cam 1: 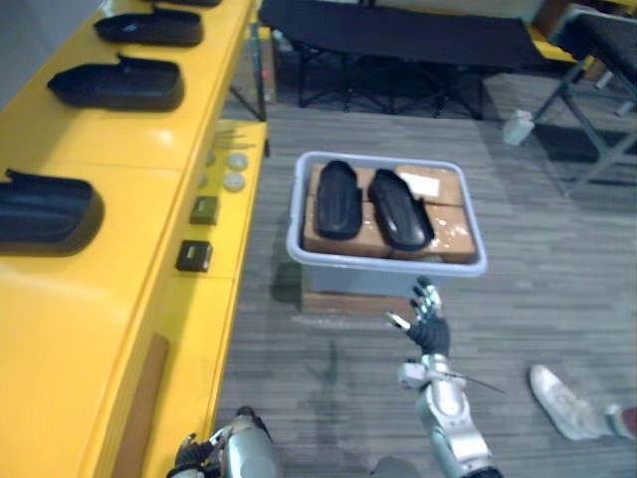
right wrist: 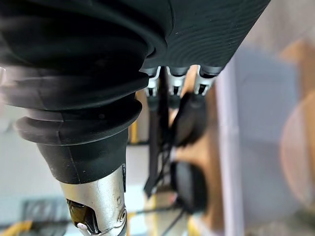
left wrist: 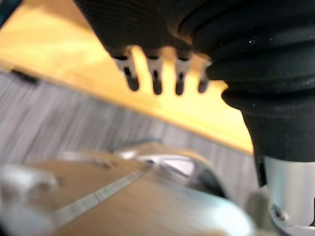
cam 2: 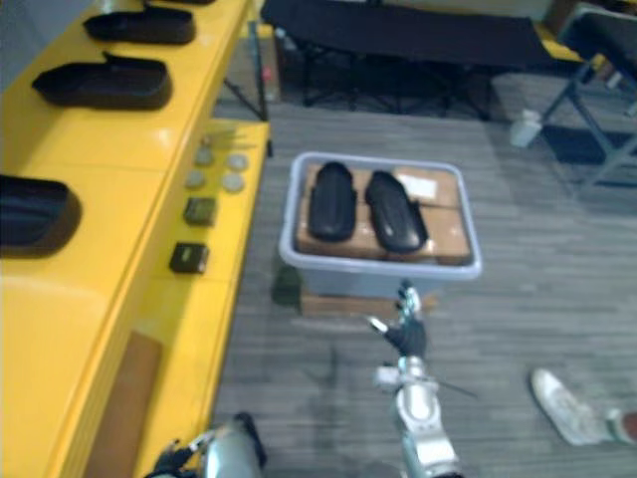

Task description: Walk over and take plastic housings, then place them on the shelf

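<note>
On the left, a yellow shelf (cam 1: 119,179) bears black plastic housings (cam 1: 119,85). The left hand (cam 1: 199,456) hangs near beside it, fingers relaxed, empty. In the centre, two housings (cam 1: 338,199) lie in a grey bin (cam 1: 383,264). The right hand (cam 1: 428,324), fingers spread, hovers just on its near side.

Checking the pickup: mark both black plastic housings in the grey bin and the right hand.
Left black plastic housing (cam 1: 338,199): left eye view, middle.
Right black plastic housing (cam 1: 400,211): left eye view, middle.
Right hand (cam 1: 431,332): left eye view, dark cover.

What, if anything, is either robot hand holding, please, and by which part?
Nothing. The right robot hand is open short of the bin holding two housings; the left robot hand is empty too.
</note>
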Available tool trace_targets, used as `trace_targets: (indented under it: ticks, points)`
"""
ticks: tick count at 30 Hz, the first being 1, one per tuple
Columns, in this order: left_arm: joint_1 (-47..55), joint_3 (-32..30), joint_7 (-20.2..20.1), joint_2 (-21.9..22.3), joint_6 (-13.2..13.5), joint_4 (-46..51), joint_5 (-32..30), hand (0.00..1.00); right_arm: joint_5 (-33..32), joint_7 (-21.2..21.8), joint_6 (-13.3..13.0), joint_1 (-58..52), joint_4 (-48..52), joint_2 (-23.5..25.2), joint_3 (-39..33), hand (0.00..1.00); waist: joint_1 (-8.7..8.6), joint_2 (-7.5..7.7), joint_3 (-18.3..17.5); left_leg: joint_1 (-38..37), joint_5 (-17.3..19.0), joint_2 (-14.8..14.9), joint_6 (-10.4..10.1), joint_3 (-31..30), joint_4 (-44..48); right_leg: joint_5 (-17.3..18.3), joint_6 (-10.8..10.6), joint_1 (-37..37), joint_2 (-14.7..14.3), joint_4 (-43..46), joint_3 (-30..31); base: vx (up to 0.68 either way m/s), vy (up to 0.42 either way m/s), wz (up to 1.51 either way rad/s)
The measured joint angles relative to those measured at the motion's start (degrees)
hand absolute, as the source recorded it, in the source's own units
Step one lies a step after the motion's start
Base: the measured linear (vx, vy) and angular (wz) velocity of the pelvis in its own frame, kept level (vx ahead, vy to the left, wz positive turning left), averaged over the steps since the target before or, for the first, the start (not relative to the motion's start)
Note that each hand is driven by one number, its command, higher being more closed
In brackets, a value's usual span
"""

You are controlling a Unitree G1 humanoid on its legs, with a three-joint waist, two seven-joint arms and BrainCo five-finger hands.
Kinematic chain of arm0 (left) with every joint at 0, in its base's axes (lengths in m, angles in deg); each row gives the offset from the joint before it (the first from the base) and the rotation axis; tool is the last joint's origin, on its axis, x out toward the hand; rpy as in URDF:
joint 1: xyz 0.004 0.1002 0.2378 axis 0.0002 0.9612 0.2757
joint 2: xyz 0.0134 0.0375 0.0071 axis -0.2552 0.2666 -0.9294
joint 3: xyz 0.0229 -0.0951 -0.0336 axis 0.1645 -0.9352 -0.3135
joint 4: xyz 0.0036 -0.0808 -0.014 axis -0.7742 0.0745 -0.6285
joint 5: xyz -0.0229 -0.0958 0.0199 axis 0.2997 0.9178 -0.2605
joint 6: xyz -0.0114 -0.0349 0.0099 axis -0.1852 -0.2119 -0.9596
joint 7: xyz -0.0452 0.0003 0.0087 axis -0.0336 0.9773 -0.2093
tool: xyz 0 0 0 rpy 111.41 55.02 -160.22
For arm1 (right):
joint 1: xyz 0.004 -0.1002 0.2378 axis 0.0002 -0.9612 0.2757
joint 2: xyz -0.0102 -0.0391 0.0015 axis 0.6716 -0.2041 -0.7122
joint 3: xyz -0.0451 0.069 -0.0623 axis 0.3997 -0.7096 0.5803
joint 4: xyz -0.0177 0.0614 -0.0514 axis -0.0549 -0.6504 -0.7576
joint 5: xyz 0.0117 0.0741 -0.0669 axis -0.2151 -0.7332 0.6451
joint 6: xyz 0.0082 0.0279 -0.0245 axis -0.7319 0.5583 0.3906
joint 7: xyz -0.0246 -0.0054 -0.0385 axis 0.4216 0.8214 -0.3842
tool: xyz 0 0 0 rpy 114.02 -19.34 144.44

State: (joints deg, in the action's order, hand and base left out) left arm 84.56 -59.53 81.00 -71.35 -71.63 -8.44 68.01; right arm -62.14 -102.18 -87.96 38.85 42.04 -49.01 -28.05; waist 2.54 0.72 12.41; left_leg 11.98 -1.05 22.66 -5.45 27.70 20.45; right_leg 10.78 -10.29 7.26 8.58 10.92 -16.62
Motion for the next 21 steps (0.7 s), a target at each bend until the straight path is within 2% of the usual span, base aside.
trace_targets:
  ticks: [1,2,4,5,6,7,8,9,11,12,15,17,18,21]
  points:
    - [2.6,-0.2,-0.5,1.6,0.1,0.4,-0.6,0.00,0.0,0.1,0.2,-1.9,-0.2,-0.2,-1.3,0.00,-0.30,-0.96,-0.7,-0.3,-2.0,-0.1,-0.8,-2.2,-0.9,0.1,1.0,-0.4,-0.5,0.4,0.3,-0.22,-0.113,-0.38]
    - [5.1,-1.6,-0.8,3.2,0.9,1.8,-1.1,0.00,0.0,0.2,0.2,-3.2,-0.2,-0.2,-2.9,0.00,-0.16,-0.75,-0.8,0.2,-1.5,-0.8,-0.3,-5.9,0.7,0.7,2.2,-1.9,0.2,0.9,1.3,-0.23,-0.064,-0.58]
    - [7.8,-1.4,-0.6,4.0,1.3,1.9,-2.7,0.00,-0.6,0.3,0.2,-3.3,-0.4,-0.3,-4.9,0.00,0.03,-1.51,-0.9,1.7,3.4,-3.1,0.2,-11.8,8.2,0.7,2.6,-4.3,1.4,2.3,3.8,-0.17,0.070,-0.74]
    - [9.4,-1.0,-0.7,4.5,1.4,1.8,-3.3,0.00,-1.5,1.0,0.2,-3.2,-0.3,-0.3,-6.0,0.00,0.00,-1.65,-1.0,1.9,8.0,-6.0,0.1,-14.0,13.5,0.2,2.3,-6.6,2.4,2.9,6.4,-0.17,0.147,-0.83]
    - [10.6,0.0,-0.7,4.7,1.4,1.7,-3.3,0.00,-2.4,1.8,0.2,-3.4,-0.2,-0.3,-6.7,0.00,-0.14,-1.80,-1.1,0.9,11.8,-8.5,0.0,-14.7,13.5,-0.2,2.3,-8.9,2.9,3.8,8.1,-0.17,0.220,-0.71]
    - [10.9,0.2,-0.8,4.8,1.3,1.5,-3.5,0.00,-2.5,2.5,0.2,-3.7,-0.1,-0.3,-7.1,0.00,-0.21,-1.87,-1.2,0.0,13.6,-9.1,-0.3,-14.7,11.0,-0.4,1.9,-10.0,3.0,4.4,8.5,-0.12,0.220,-0.36]
    - [10.4,0.0,-1.1,4.0,1.4,0.7,-4.2,0.00,-2.6,3.5,0.4,-4.1,0.0,-0.1,-7.7,0.00,-0.10,-1.68,-1.0,-1.2,15.8,-10.5,-1.6,-15.1,6.7,-0.7,1.2,-11.5,3.7,5.7,8.9,-0.11,0.223,0.00]
    - [9.4,0.0,-1.0,2.6,1.4,0.1,-5.5,0.00,-2.6,4.4,0.7,-4.8,0.5,1.0,-7.6,0.00,-0.28,0.06,-0.4,-1.5,15.0,-12.2,-0.8,-14.9,5.5,-1.7,0.5,-11.3,5.2,5.1,8.8,-0.06,0.134,0.09]
    - [8.3,0.1,-1.0,0.7,1.8,0.0,-6.8,0.00,-2.9,5.8,0.7,-5.0,0.8,1.8,-6.3,0.00,-0.23,0.92,-0.2,-1.2,15.1,-13.5,-0.2,-14.9,6.1,-3.2,-0.8,-10.2,6.0,3.0,8.5,-0.04,0.133,0.14]
    - [7.2,0.1,-1.0,0.3,2.9,0.6,-8.0,0.00,-4.3,6.6,0.7,-4.9,1.3,1.8,-5.5,0.00,-0.30,1.55,-0.6,-0.8,15.1,-13.9,0.0,-15.3,6.1,-4.2,-1.0,-9.6,6.3,1.4,7.8,-0.03,0.150,0.14]
    - [5.0,1.3,-1.9,0.4,6.4,4.1,-9.9,0.00,-4.6,7.5,0.3,-3.3,2.8,1.8,-4.3,0.00,-0.27,1.79,-0.8,0.6,14.8,-14.2,0.3,-15.9,6.1,-6.6,-1.0,-9.0,6.2,-2.1,6.4,-0.03,0.063,0.08]
    - [3.7,2.7,-1.7,0.1,7.1,5.4,-11.0,0.00,-4.7,7.5,0.2,-1.9,2.7,1.7,-3.3,0.00,-0.23,1.70,-0.8,1.1,14.8,-14.3,0.4,-16.1,6.2,-7.2,-1.0,-9.0,6.1,-3.0,6.2,0.00,0.000,0.00]
    - [3.3,3.1,-1.3,0.2,7.1,6.2,-11.7,0.00,-4.9,7.5,0.2,-1.1,2.6,1.7,-2.1,0.00,-0.18,1.19,-0.5,1.2,14.8,-14.5,0.4,-16.2,6.4,-7.5,-1.0,-8.9,6.0,-3.6,6.2,0.00,0.000,0.00]
    - [2.2,3.2,-0.4,0.6,6.4,7.0,-11.5,0.00,-7.0,7.2,0.2,-0.8,2.1,1.7,-0.4,0.00,0.06,0.35,-0.2,1.2,16.3,-15.2,0.1,-18.5,7.0,-8.5,-0.4,-7.4,5.4,-5.1,5.8,0.05,0.030,0.02]
